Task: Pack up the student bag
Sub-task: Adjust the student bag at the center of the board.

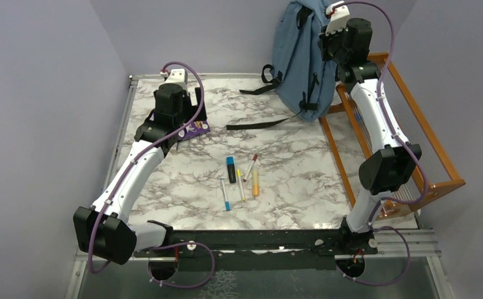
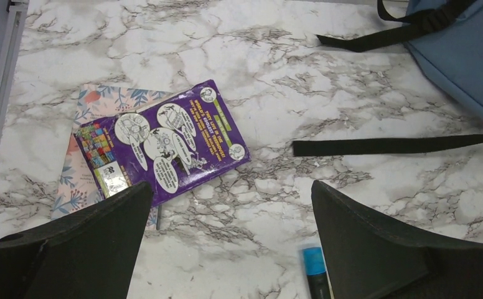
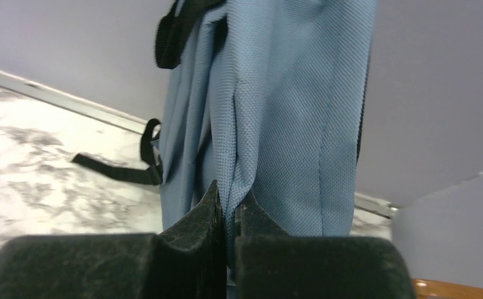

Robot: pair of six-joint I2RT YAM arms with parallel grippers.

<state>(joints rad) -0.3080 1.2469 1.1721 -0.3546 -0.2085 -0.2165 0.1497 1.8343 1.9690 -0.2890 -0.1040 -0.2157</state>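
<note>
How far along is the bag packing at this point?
Done: nothing is visibly packed yet. In hand: the right end effector is shut on a fold of the bag, holding it up, and the left end effector hovers open above the purple book. Left: the book, the notebook under it and the loose pens all lie outside the bag.

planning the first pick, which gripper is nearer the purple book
Left. The left gripper hovers open right by the purple book; the right gripper is far across the table, shut on the student bag.
</note>
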